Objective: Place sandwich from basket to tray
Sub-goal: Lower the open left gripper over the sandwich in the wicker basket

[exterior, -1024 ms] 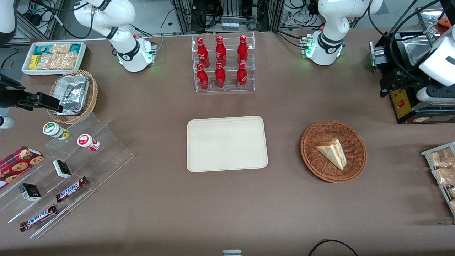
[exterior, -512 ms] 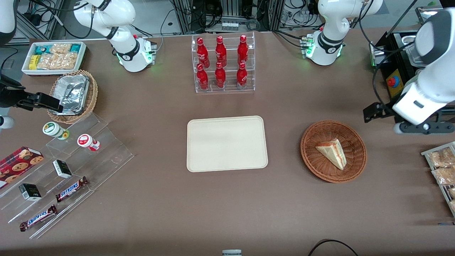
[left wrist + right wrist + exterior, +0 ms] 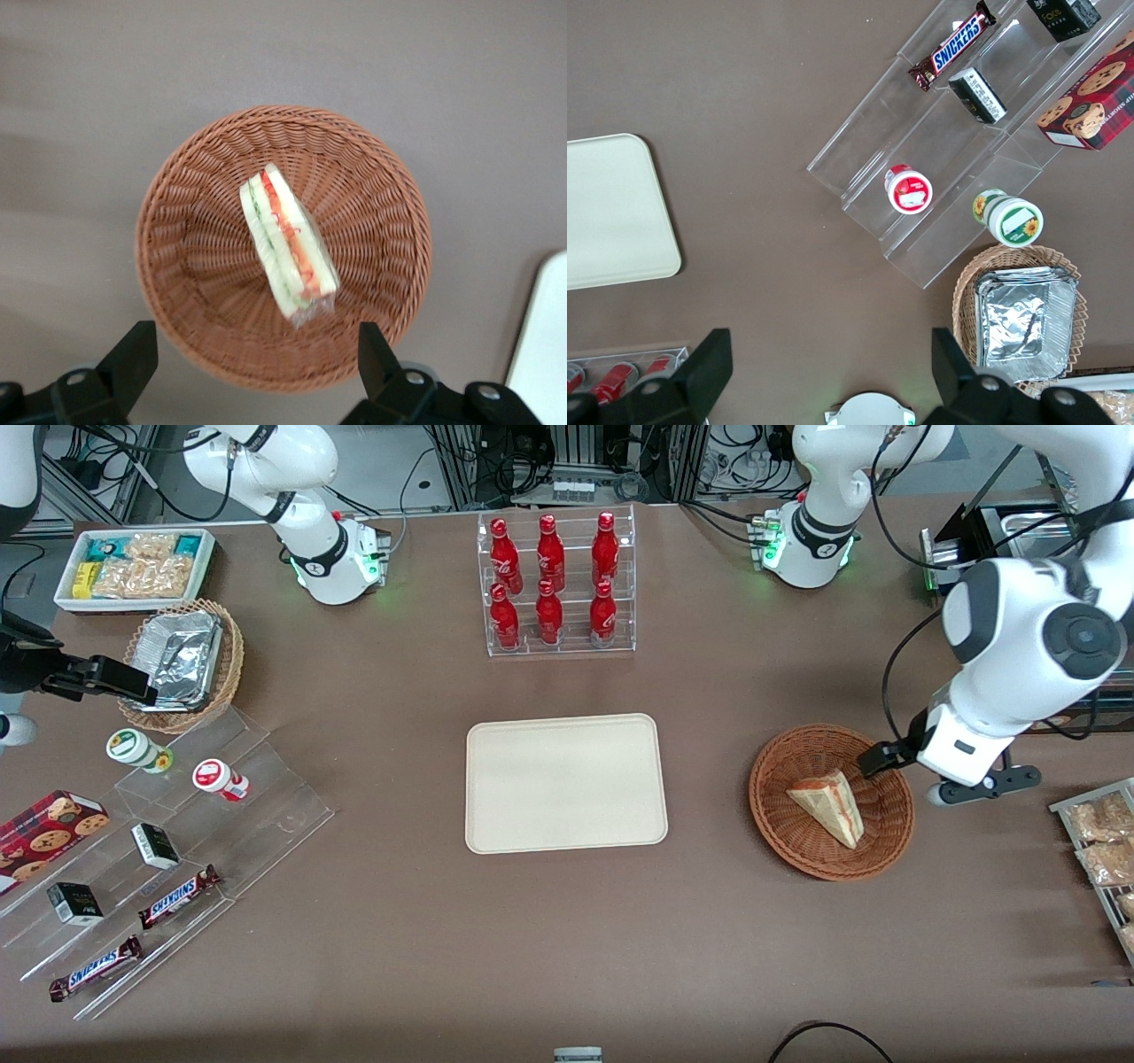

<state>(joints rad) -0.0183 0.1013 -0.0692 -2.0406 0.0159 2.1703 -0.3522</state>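
One sandwich [image 3: 287, 244] lies in the reddish-brown basket [image 3: 802, 849], well apart from the cream tray [image 3: 565, 783], which sits bare toward the middle of the worktop [image 3: 399, 939]. Seen from the front, the wedge's long axis runs on a diagonal, its red-orange filling edge facing the working arm's end of the worktop and its narrow tip lying nearer the front camera. From my wrist camera the edge shows green and red layers between pale bread, and a bit of clear wrap sticks out at one end. My jaws [image 3: 257, 354] hang above the basket, spread wide, holding nothing; in the front view most of them is hidden under my own white wrist, so only dark parts show at the basket's rim. The tray is cut off at the frame's edge in my wrist camera. Six red bottles [image 3: 549, 580] stand in a clear rack farther from the front camera than the tray; their white script is too small to read surely. Toward the parked arm's end, two bars [image 3: 180, 896] on clear steps read SNICKERS, and a foil container [image 3: 182, 657] sits in a lighter wicker basket.
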